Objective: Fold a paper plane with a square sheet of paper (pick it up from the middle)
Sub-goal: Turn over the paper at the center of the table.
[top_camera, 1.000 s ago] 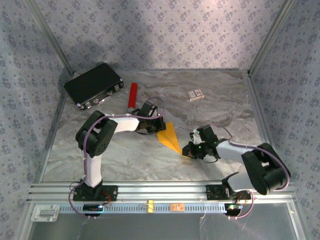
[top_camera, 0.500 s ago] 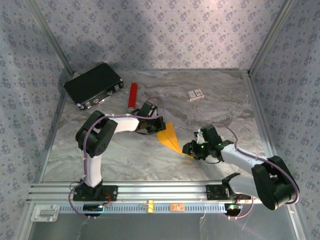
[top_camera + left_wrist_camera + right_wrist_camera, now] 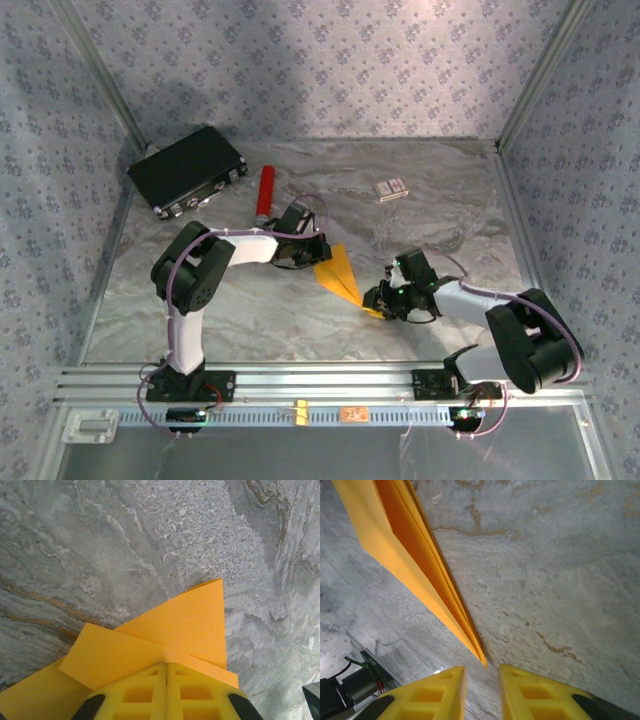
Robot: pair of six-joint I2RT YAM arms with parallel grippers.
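The paper plane [image 3: 338, 275] is a narrow orange-yellow dart lying mid-table, its point toward the near right. My left gripper [image 3: 308, 252] is at its wide back end. In the left wrist view the yellow fingers [image 3: 200, 692] are pressed together, shut on the paper plane [image 3: 185, 625], whose flaps spread out from their tips. My right gripper [image 3: 375, 300] sits at the pointed end. In the right wrist view it [image 3: 482, 672] stands slightly open, and the layered tip of the plane [image 3: 405, 545] ends just ahead of the gap, touching neither finger.
A black case [image 3: 188, 168] lies at the back left with a red cylinder [image 3: 266, 190] beside it. A small white-and-red box [image 3: 391, 188] sits at the back right. An aluminium rail [image 3: 330, 380] runs along the near edge, and patterned walls close three sides.
My right gripper has opened and let go of the plane's tip. The right arm's elbow swung outward, then came back. The left gripper and the plane have stayed put.
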